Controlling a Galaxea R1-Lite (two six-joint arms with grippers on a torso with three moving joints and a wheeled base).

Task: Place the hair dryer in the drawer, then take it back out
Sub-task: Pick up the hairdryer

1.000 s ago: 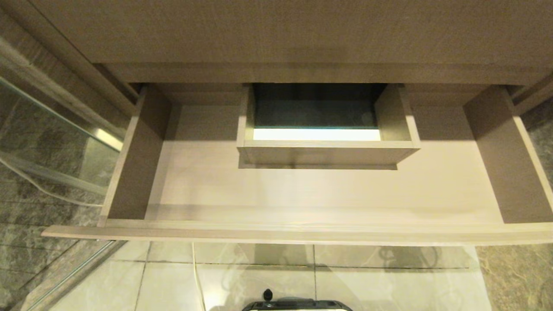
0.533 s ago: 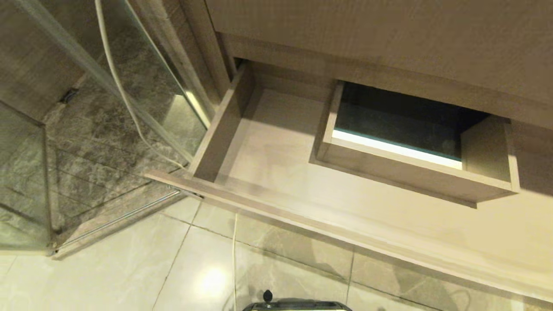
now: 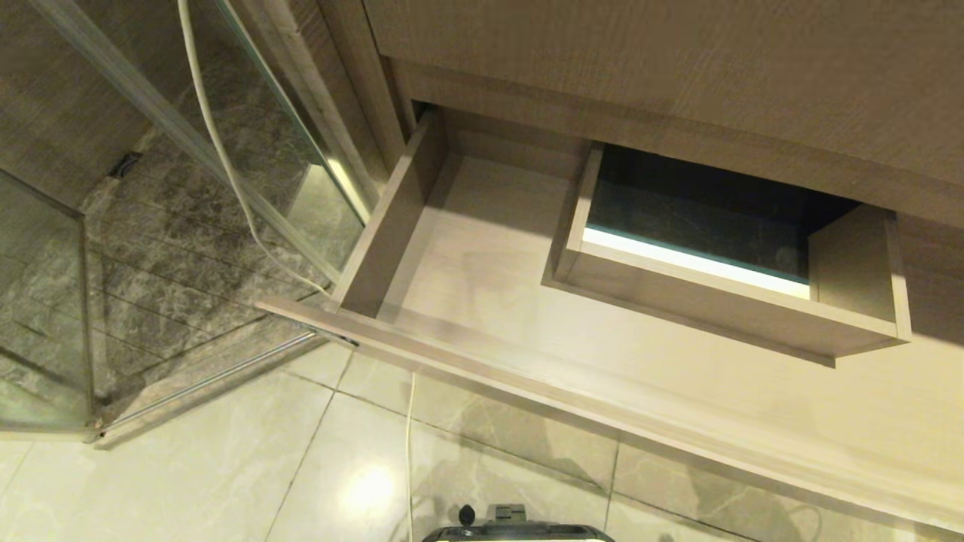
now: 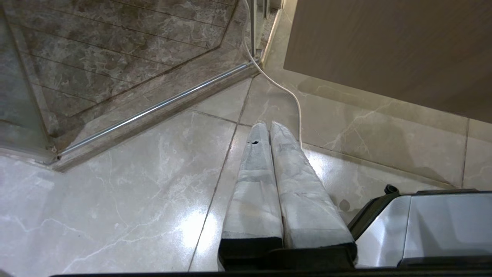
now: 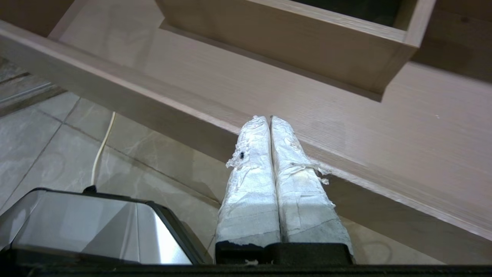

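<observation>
— Two tools, then. State of each?

— Left tool (image 4: 269, 125): both taped fingers (image 4: 253, 181) pressed together, nothing pinched. Hangs over the pale marble floor tiles (image 4: 115, 200), tips toward a white cable (image 4: 296, 104) trailing across the floor.

— And the right tool (image 5: 269, 118)?

— Same: pressed together along the whole length, holding nothing. Points at the front edge of the drawer (image 5: 246, 73) from the floor side; touching or apart, cannot tell.

— Whereabouts of the drawer?

— Pulled well out from under the wood-grain vanity panel (image 3: 678, 60), slanting across the head view. Light wood-grain floor inside, with a rectangular boxed cutout (image 3: 723, 309) set against the back, dark within, a bright strip along its near side.

— Left of it?

— A glass shower enclosure (image 3: 53, 301) with grey stone flooring, just beside the drawer's left wall. Cable running down along the glass, then over the tiles past the drawer's front corner toward the robot base (image 3: 520, 533) at the bottom of the head view.

— Anything else near the left tool?

— A chrome threshold rail (image 4: 153, 109) of the shower, off to one side, and the base's metal corner close beside the fingers.
</observation>
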